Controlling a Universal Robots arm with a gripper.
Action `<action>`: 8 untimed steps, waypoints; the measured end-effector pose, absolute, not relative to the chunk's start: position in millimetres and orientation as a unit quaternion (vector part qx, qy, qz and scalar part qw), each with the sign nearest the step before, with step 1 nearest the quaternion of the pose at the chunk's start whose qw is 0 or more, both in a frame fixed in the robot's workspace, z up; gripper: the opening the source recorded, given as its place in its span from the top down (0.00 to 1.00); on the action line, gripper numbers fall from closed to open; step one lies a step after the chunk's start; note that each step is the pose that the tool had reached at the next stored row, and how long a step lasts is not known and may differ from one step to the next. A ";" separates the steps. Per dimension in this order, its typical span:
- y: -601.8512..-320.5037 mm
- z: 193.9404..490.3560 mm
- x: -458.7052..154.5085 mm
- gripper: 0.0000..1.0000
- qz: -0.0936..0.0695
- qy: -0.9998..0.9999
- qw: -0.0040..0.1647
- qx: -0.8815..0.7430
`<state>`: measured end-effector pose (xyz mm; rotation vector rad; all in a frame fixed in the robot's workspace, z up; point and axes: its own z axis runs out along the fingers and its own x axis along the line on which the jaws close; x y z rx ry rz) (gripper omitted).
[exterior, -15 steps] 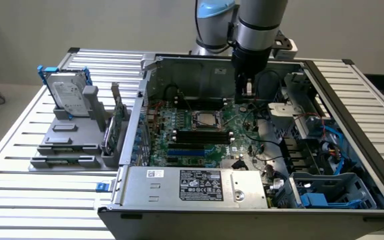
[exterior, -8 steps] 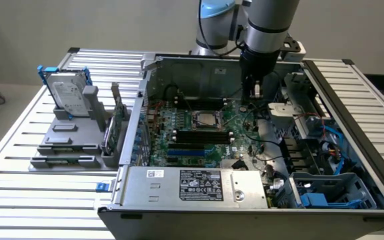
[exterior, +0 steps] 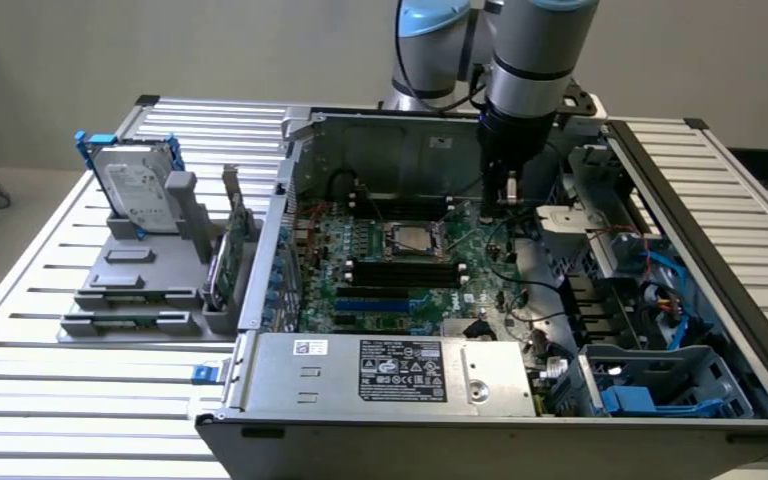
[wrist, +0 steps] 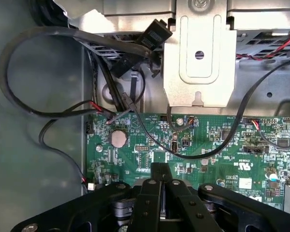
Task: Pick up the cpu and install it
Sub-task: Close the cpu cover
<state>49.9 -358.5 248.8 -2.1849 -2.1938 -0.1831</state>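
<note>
Hovering low over the green motherboard, gripper closed on nothing, fingers together; cpu lies in the socket nearby

Gripper: black gripper, its two fingers pressed flat together, tips poised over the green board.
Board: green circuit board, crowded with small chips and connectors.
Battery: round silvery coin cell seated on the board, near the edge that meets the case wall.
Case wall: plain grey metal running alongside the board.
Thin cable: black cable sagging in a loop across the board's face.
Thick cable: flat black cable arching over the case wall, off the board.
Wires: red-and-black pair reaching the board's corner by the coin cell.
Bracket: pale metal bracket with a round hole, just past the board's edge opposite the gripper.
</note>
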 end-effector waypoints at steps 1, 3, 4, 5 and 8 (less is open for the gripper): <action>-358.5 247.0 49.9 0.89 -0.059 -0.707 0.020 -0.704; -358.6 243.3 49.9 0.89 -0.059 -0.707 0.020 -0.704; -358.6 241.7 49.9 0.89 -0.059 -0.707 0.020 -0.704; -358.6 241.2 50.0 0.89 -0.058 -0.707 0.021 -0.704; -358.5 241.2 49.9 0.89 -0.047 -0.707 0.035 -0.705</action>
